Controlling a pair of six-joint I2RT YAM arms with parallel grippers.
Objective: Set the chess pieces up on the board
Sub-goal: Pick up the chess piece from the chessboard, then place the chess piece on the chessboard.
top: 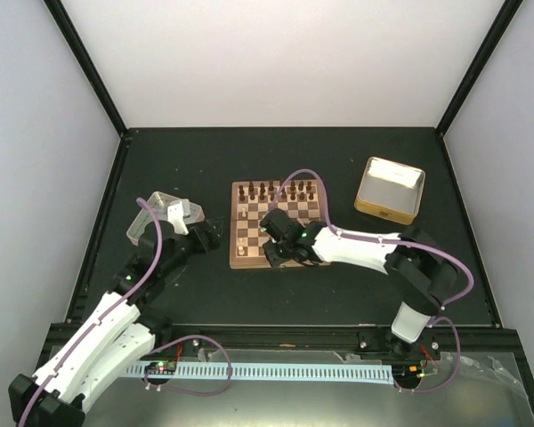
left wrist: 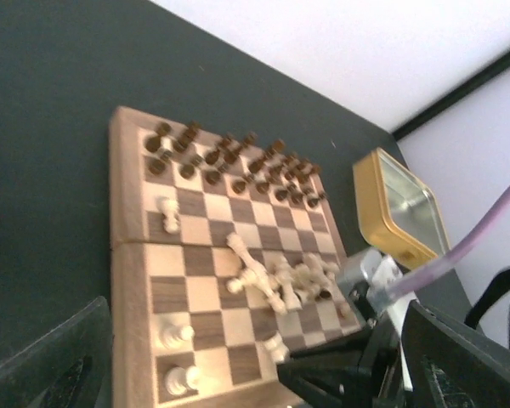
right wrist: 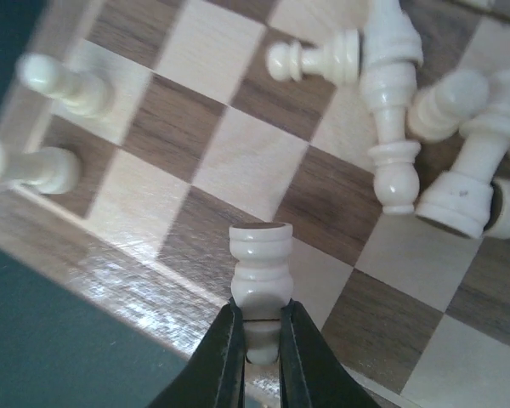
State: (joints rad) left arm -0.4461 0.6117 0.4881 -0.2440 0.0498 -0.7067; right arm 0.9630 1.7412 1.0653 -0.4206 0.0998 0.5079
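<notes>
Right claw is pinching one pale piece at the board near edge, with more chess pieces heaped mid-board. Left claw hangs spread wide just off the board's left side.

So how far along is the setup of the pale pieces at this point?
Early. Done: the dark pieces fill the far rows of the board, and a few pale pieces stand upright. In hand: the right gripper is shut on one pale piece over the near edge; the left gripper is open beside the board. Left: a pile of pale pieces lies toppled on the board.
</notes>
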